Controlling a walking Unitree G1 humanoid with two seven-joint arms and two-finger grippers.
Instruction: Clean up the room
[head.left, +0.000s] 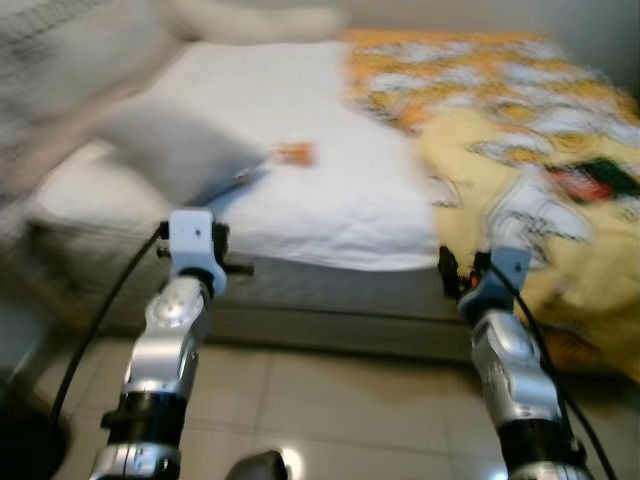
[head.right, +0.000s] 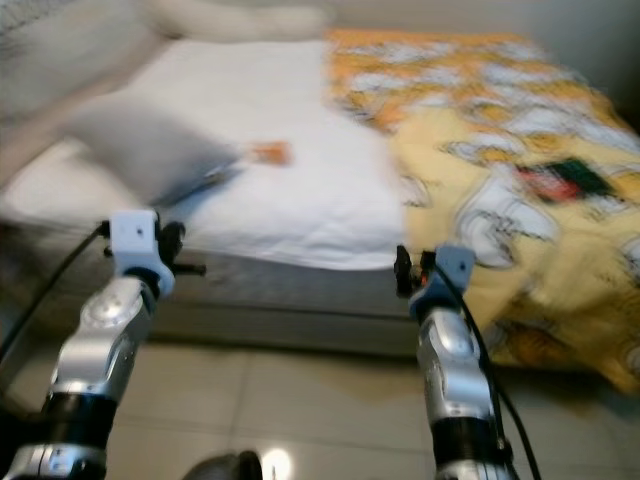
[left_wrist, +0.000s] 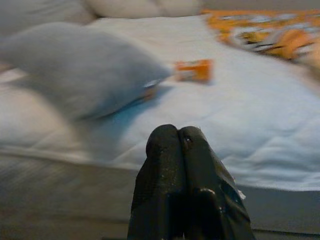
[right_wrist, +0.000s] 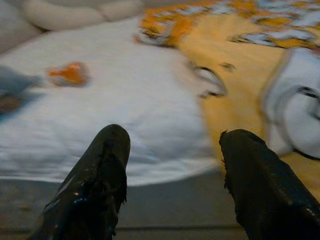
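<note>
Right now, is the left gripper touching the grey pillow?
Apart. In the left wrist view the left gripper is shut short of the bed edge, with white sheet between it and the grey pillow.

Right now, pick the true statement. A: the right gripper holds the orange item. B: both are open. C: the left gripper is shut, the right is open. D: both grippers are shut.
C: the left gripper has its jaws pressed together, while the right gripper has its jaws spread over the bed.

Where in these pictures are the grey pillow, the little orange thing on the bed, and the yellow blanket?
Pillow (head.left: 180, 152), left eye view, middle of its grey face.
Orange thing (left_wrist: 194, 70), left wrist view, its centre; too blurred to identify.
Blanket (head.right: 470, 150), right eye view, a plain yellow patch.
</note>
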